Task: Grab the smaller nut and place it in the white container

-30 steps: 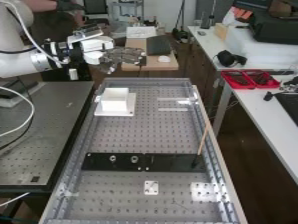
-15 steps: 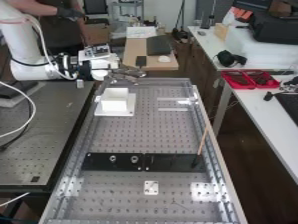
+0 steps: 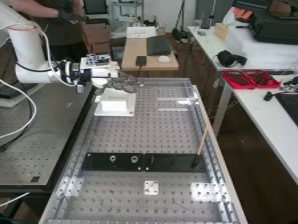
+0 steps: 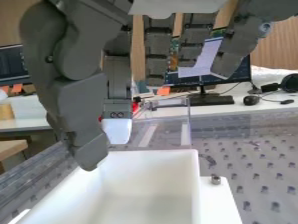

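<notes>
Hand [image 3: 122, 84] just brought in over white container [image 3: 114, 105], bench's [image 3: 156, 135] far left corner. Whether anything is gripped cannot be told; if loaded, release probably due.

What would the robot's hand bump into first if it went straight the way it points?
Probably the clear wall at the bench's right side, which looks nearest ahead of the hand, though depth is unclear and it might pass over the top.

In the high view, the white container [image 3: 114, 105] is seen in the upper left of the frame — open-topped, box-shaped and upright on a flat white base [image 3: 128, 112]. In the wrist view, smooth, plain walls and a rounded inner corner are shown.
</notes>
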You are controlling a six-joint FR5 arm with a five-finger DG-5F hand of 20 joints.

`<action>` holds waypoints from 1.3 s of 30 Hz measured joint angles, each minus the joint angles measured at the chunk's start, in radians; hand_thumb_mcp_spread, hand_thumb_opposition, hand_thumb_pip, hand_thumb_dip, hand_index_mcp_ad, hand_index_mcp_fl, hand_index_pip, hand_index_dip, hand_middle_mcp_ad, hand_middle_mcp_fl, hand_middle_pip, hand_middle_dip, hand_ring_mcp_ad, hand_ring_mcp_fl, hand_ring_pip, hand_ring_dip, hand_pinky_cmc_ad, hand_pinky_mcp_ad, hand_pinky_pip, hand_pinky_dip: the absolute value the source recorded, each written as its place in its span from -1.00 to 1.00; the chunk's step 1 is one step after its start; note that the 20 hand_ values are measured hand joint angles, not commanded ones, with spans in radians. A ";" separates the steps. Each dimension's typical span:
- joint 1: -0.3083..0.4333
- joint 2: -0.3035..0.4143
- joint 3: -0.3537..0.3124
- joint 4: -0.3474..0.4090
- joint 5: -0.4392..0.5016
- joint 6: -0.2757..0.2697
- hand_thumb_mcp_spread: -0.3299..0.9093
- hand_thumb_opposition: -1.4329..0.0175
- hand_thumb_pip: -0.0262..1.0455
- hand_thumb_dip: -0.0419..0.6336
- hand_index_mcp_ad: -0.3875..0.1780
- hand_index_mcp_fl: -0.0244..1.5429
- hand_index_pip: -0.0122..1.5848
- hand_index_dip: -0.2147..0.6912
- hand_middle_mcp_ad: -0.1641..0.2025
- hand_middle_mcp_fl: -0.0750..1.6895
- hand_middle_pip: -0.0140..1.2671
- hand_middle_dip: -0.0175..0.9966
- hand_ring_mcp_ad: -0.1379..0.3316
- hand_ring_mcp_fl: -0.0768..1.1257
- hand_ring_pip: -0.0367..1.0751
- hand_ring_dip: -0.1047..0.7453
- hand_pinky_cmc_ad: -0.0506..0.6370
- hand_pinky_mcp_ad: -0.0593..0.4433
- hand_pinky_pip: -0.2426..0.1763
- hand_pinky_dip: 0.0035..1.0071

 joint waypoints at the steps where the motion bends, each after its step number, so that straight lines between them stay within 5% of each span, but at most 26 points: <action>1: 0.003 -0.004 0.000 -0.001 0.008 0.005 0.37 -0.32 -0.02 -0.28 -0.30 -0.12 0.74 -0.21 0.04 -0.60 -0.78 -0.59 0.00 -0.79 -0.75 -0.56 0.16 0.15 0.26 -0.62; 7: 0.014 -0.017 0.014 -0.046 0.033 0.013 0.37 -0.32 -0.02 -0.28 -0.30 -0.14 0.71 -0.20 0.04 -0.61 -0.78 -0.59 0.00 -0.79 -0.75 -0.56 0.16 0.15 0.26 -0.62; 12: 0.008 -0.024 0.040 -0.109 0.039 0.014 0.40 -0.24 0.05 -0.27 -0.33 -0.51 0.44 -0.25 0.05 -0.73 -0.78 -0.59 -0.02 -0.83 -0.75 -0.56 0.16 0.15 0.26 -0.62; 18: -0.009 -0.007 0.046 -0.131 0.025 -0.002 0.34 -0.22 0.08 -0.27 -0.35 -0.67 0.35 -0.36 0.04 -0.74 -0.78 -0.59 0.00 -0.84 -0.75 -0.56 0.16 0.22 0.24 -0.62; 27: -0.067 0.111 0.073 -0.209 -0.023 -0.052 0.30 -0.19 0.10 -0.22 -0.33 -0.75 0.26 -0.39 0.05 -0.76 -0.78 -0.59 -0.02 -0.86 -0.75 -0.56 0.15 0.22 0.17 -0.63; 32: -0.148 0.186 0.160 -0.343 -0.093 -0.110 0.19 -0.13 0.10 -0.22 -0.30 -0.78 0.10 -0.39 0.03 -0.76 -0.78 -0.59 0.00 -0.87 -0.75 -0.56 0.15 0.22 0.06 -0.56; 39: -0.282 0.229 0.280 -0.459 -0.196 -0.137 0.10 -0.06 -0.06 -0.36 -0.15 -0.75 -0.38 -0.35 0.04 -0.76 -0.78 -0.59 0.03 -0.87 -0.75 -0.56 0.15 0.34 -0.05 -0.31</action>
